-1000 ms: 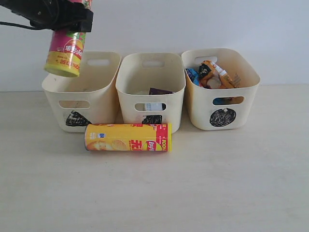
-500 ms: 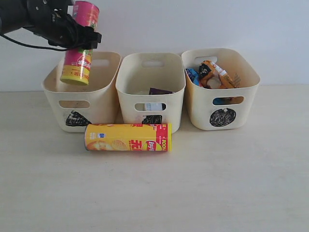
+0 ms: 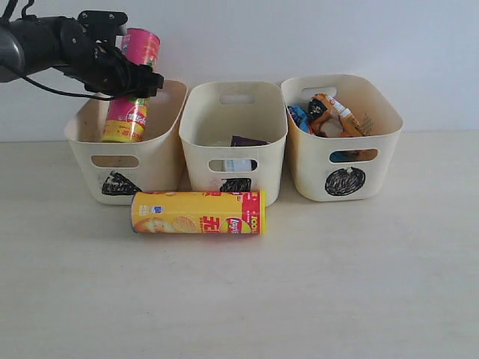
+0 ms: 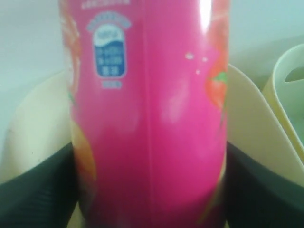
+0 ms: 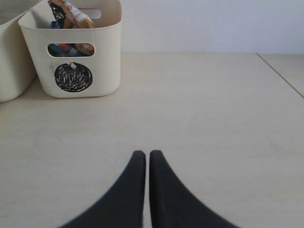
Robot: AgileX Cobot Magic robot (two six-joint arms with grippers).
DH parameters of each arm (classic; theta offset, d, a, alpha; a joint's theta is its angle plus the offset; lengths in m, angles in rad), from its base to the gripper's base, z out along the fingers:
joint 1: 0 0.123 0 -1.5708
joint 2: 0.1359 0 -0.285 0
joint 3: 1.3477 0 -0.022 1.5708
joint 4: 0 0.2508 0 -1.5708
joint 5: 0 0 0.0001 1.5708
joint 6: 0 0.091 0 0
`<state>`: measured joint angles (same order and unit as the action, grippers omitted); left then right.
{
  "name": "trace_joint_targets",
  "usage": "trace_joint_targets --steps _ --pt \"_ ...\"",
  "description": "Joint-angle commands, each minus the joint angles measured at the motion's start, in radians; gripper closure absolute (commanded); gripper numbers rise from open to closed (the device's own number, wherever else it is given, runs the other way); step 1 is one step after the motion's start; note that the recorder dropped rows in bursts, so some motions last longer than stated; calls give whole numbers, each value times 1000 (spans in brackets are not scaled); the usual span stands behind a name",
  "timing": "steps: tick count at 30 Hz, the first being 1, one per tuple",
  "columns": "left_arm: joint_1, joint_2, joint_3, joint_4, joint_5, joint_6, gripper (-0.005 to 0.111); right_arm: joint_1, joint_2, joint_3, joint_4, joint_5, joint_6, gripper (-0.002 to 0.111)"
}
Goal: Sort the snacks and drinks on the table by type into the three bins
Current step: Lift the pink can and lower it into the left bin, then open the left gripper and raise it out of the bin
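At far left, the left gripper (image 3: 133,75) clasps the tall pink chip tube (image 3: 127,118) around its middle, nearly upright, its yellow lower end just inside the cream plastic triangle-marked bin (image 3: 156,168). The yellow chip tube with a red end (image 3: 198,213) lies on its side on the pale beige table (image 3: 314,299), just in front of that bin and the middle cream bin (image 3: 266,161). At right, the right gripper (image 5: 146,155) sits over the table, black fingers pressed together, empty.

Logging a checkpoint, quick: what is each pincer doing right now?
Left pincer: closed on the pink chip tube.
Right pincer: shut, holding nothing.
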<state>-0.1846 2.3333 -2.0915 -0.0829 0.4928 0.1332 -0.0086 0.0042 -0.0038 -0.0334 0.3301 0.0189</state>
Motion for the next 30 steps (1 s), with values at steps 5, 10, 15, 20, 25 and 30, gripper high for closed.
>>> trace_joint_targets --steps 5,10,15,20,25,30 --pt "4 -8 -6 2 -1 4 24 -3 -4 4 1 -7 1 108" --pt "4 -18 -6 2 27 4 24 -3 -4 4 1 -7 1 108" --pt "4 -70 -6 2 78 29 26 -3 -4 4 1 -7 1 108" --pt "4 -157 -6 2 214 148 48 -3 -4 4 1 -7 1 108" --pt "4 -231 -6 2 405 269 103 -3 -4 4 1 -7 1 108" --pt "4 -276 -6 2 581 341 103 -3 -4 4 1 -7 1 108"
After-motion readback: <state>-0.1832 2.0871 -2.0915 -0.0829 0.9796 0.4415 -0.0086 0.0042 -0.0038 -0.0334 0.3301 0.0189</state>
